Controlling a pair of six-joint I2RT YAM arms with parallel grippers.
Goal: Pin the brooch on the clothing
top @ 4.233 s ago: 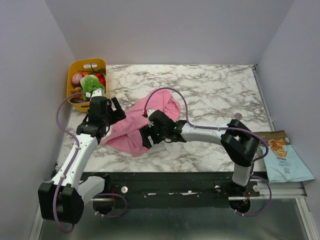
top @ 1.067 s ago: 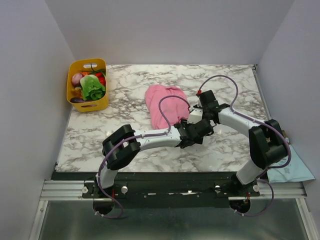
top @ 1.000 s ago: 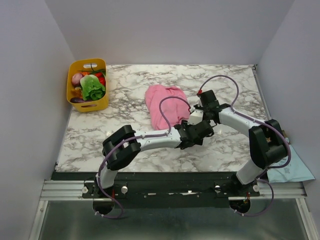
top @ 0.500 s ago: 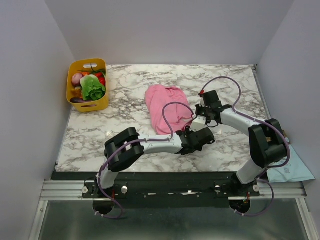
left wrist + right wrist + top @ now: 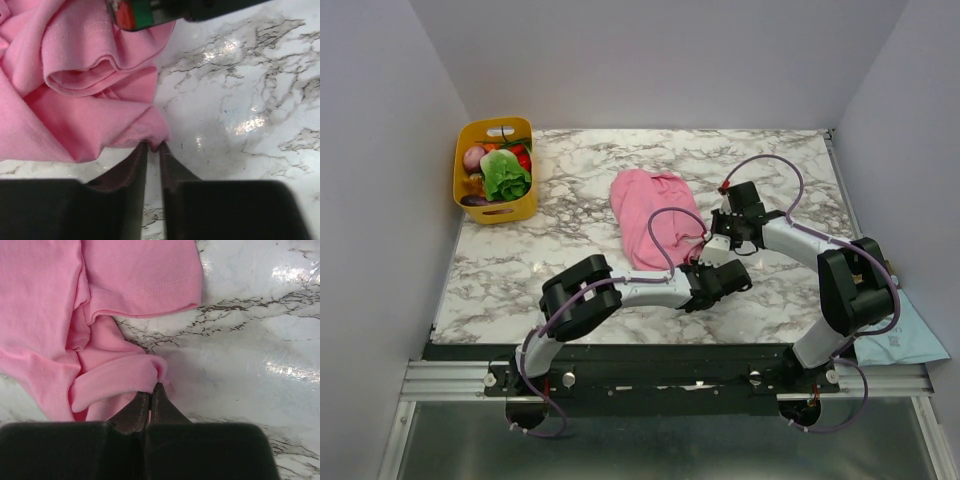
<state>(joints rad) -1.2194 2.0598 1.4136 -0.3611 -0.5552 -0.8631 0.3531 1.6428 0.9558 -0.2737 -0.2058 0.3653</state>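
Nearest us, off the 4 o'clock corner of the surface (image 5: pixel 770 170), a pale blue bag (image 5: pixel 912 338) shows beyond the right arm's elbow. The left arm lies along the near edge toward the middle. The left gripper (image 5: pixel 153 146) has its jaws drawn to a narrow slit, pinching a small tip of the shirt (image 5: pixel 650 210) just above the marble. Just beyond it — at the shirt's 4 o'clock — the right gripper (image 5: pixel 150 391) has its jaws pressed together on a rolled fold of the same pink cloth. The shirt lies bunched near the middle of the surface, stretching toward 12 o'clock, with one stitched hem flat in the right wrist view. We cannot make out the brooch in any view. Farthest — at 10 o'clock — a yellow basket (image 5: pixel 500 212) holds vegetables.
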